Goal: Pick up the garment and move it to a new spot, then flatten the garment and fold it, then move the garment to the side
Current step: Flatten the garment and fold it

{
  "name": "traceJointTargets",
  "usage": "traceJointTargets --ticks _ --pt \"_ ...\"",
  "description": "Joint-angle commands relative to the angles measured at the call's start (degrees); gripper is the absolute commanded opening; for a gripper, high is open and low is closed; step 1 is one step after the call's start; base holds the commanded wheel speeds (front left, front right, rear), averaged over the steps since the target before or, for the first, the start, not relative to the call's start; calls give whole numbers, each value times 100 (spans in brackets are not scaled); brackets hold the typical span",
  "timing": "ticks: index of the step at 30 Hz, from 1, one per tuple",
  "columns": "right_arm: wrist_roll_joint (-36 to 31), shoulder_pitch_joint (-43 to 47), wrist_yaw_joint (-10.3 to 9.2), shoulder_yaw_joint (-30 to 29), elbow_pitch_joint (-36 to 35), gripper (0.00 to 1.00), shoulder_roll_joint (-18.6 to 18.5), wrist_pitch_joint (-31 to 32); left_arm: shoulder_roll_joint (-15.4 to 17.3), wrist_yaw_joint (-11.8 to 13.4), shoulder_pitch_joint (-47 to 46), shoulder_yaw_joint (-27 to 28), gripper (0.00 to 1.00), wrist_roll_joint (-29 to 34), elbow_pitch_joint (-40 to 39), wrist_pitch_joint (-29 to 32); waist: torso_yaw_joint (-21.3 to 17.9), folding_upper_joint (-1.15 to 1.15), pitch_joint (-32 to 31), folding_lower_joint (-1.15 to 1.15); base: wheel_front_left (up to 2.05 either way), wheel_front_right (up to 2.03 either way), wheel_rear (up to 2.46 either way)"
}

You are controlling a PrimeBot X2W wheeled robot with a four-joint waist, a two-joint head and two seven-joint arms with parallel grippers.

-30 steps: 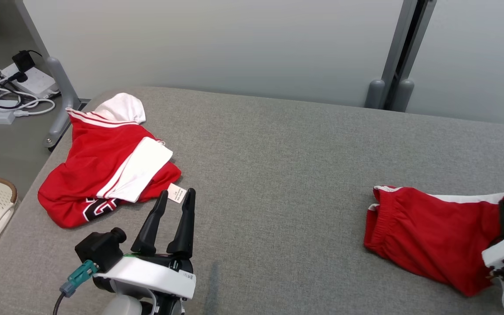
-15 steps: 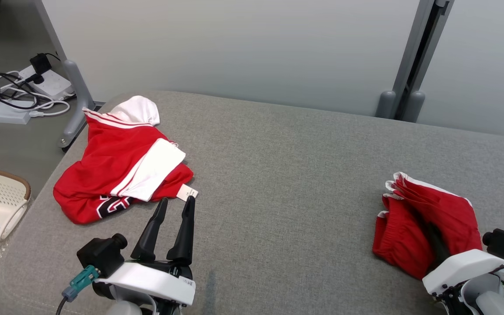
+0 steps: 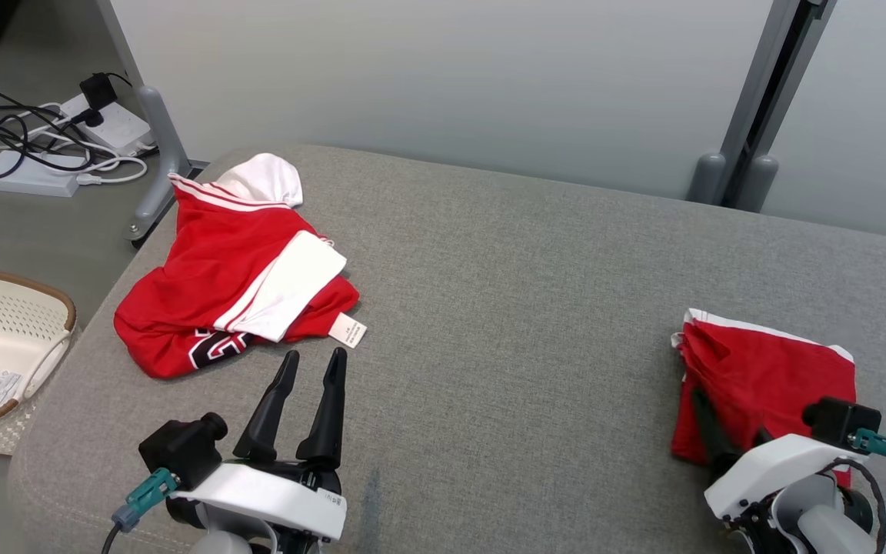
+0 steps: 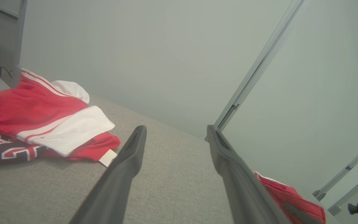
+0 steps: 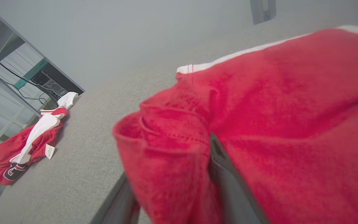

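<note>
**On grey cushion, folded red garment lies at right end**

Off the cushion's left end sits a white basket. On that end lies a crumpled red and white jersey. Over the cushion's near edge, just beside the jersey, the left gripper hovers, fingers spread wide and empty. At the right end, the right gripper has its fingers parted, with a fold of the garment between them.
</note>
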Motion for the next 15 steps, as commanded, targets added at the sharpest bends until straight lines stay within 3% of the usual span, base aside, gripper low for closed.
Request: traceJointTargets --ticks 1,15 --pt "67 -62 0 70 -60 100 -39 -24 24 -21 -9 16 100 -43 4 2 9 0 11 0 0 0 0" --pt "259 -119 0 895 -254 100 102 -26 26 -13 -48 16 100 -116 -11 3 56 0 65 0 0 0 0"
